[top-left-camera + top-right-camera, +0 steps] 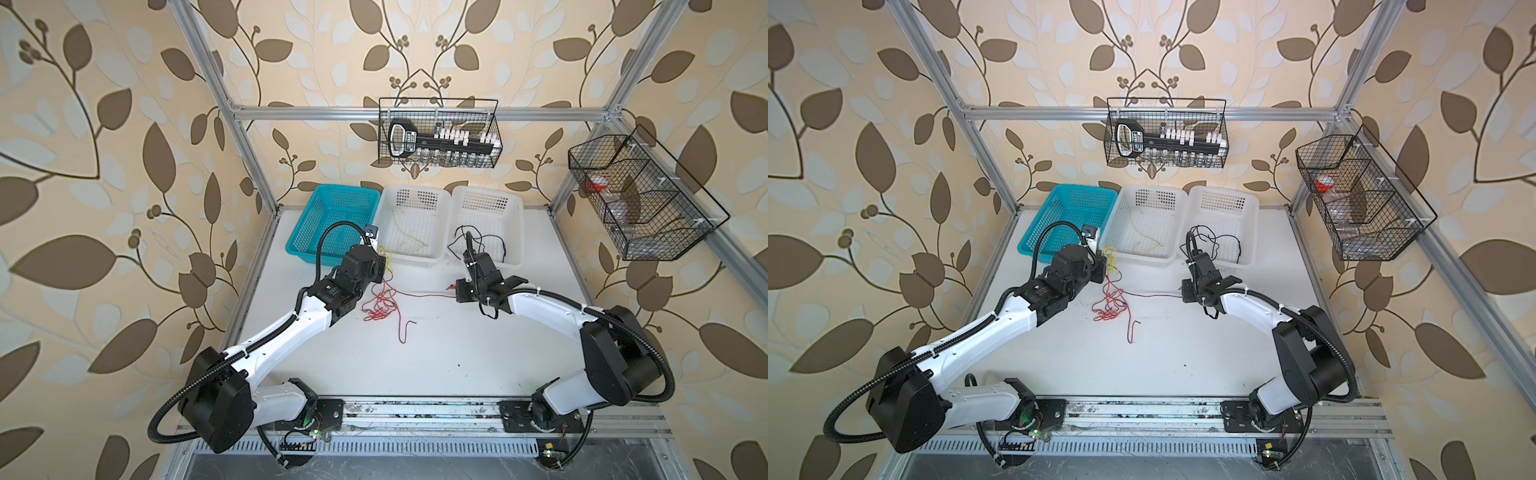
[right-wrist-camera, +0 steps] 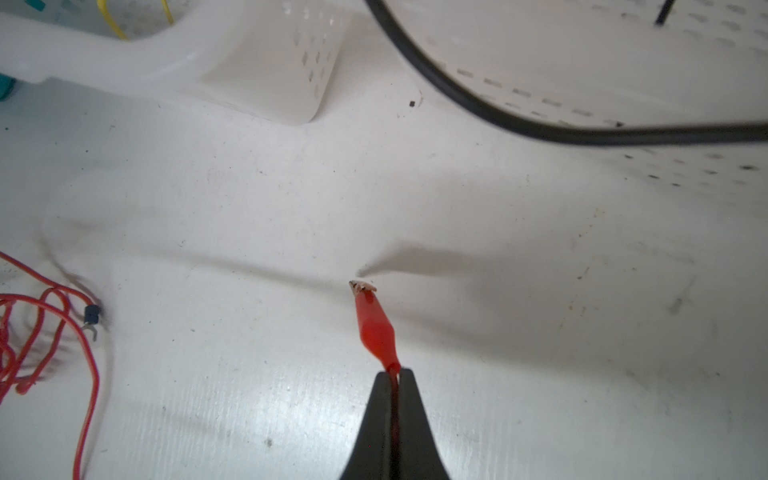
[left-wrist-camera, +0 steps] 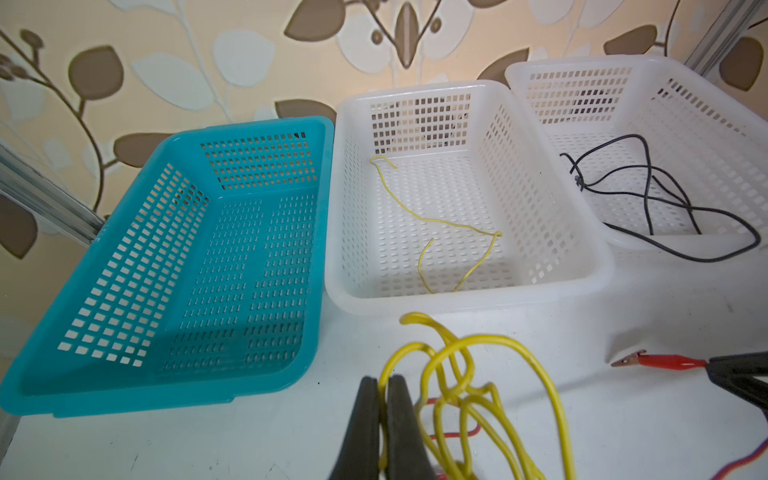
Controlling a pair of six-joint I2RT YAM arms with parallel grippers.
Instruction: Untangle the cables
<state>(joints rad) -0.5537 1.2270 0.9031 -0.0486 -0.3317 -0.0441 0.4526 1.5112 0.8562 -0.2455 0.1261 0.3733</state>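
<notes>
Left pincer (image 3: pixel 384 388) clamped on a thin looped yellow cable (image 3: pixel 490 340) just before the white plastic basket (image 3: pixel 457 305), right pincer (image 2: pixel 392 376) pinching a thin red cable (image 2: pixel 376 332) behind its clip, red tangle on the white bench (image 1: pixel 457 353) between the arms

Your worktop (image 1: pixel 457 353) is white, scuffed with small dark specks. Along its far edge stand a teal basket (image 3: pixel 124 399), a middle white basket (image 3: pixel 457 305) and a right white basket (image 3: pixel 582 66), all patterned with rows of small rectangular holes. The thin yellow cable (image 3: pixel 436 222) shows pale yellow against the middle one, and the black cable (image 3: pixel 648 195) dark against the right one. Nearer you, the looped yellow cable (image 3: pixel 478 374) is bright yellow, and the red cables (image 1: pixel 380 309) are red. The red clip (image 2: pixel 376 328) has a bare metal tip. The left gripper (image 3: pixel 383 380) and right gripper (image 2: pixel 395 374) are black. The wallpaper (image 1: pixel 124 124) is beige with brown and pale leaves.
</notes>
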